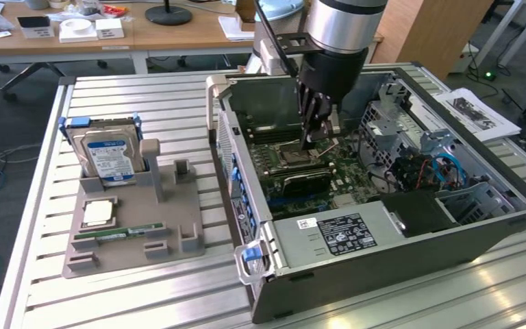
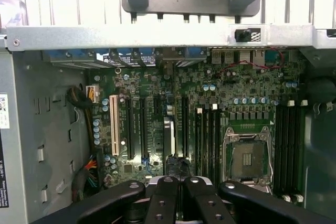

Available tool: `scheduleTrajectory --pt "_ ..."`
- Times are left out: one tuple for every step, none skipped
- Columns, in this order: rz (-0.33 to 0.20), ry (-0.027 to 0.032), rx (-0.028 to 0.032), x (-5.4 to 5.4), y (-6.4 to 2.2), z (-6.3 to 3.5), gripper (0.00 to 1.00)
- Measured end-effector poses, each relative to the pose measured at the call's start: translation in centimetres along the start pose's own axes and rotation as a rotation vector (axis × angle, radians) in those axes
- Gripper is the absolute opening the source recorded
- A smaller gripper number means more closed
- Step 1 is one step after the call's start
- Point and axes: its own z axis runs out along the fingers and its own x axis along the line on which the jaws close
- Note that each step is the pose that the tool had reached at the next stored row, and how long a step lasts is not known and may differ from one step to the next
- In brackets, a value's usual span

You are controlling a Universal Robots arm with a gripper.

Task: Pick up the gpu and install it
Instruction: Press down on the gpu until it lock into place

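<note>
The gpu (image 1: 301,184) is a dark flat card standing on edge in a slot of the motherboard (image 1: 336,171), inside the open computer case (image 1: 372,267). In the wrist view the gpu (image 2: 168,140) appears edge-on as a thin pale strip between the black slots. My gripper (image 1: 311,140) hangs inside the case, a little above the board and close over the card's end near the CPU socket (image 1: 292,156). Its black fingers (image 2: 165,198) are shut together, and my gripper (image 2: 178,182) has nothing visibly clamped between them. I cannot tell whether the tips touch the card.
On the exterior view's left, a grey holder (image 1: 131,226) carries a hard drive (image 1: 107,154), a CPU chip (image 1: 96,212) and a green memory stick (image 1: 117,234). Case walls, a drive cage (image 1: 391,116) and the power supply (image 1: 336,233) surround the gripper. The slatted metal table (image 1: 135,295) lies around the case.
</note>
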Motion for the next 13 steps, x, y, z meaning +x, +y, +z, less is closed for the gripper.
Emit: scheduleTrajectory --pt "0.0 0.0 0.0 0.0 0.0 0.0 0.11" --pt "0.0 0.0 0.0001 0.0 0.0 0.0 0.11" --pt "0.0 0.0 0.0001 0.0 0.0 0.01 0.11" --pt "0.0 -0.0003 0.0001 0.0 0.0 0.03 0.11" --pt "0.0 -0.0003 0.0002 -0.1 0.02 0.07 0.11" --pt "0.0 -0.0002 0.0002 -0.2 0.02 0.11 0.11" --pt "0.0 -0.0005 0.0001 -0.2 0.01 0.19 0.11" --pt "0.0 -0.0008 0.0002 -0.3 0.02 0.28 0.11" --pt "0.0 -0.0008 0.0001 -0.3 0.04 0.42 0.11" --pt "0.0 -0.0008 0.0001 -0.4 0.04 0.6 0.11" --pt "0.0 -0.0007 0.0 -0.4 0.04 0.77 0.11" --pt "0.0 -0.0008 0.0 -0.4 0.05 0.96 0.11" --pt "0.0 -0.0007 0.0 -0.5 0.05 1.13 0.11"
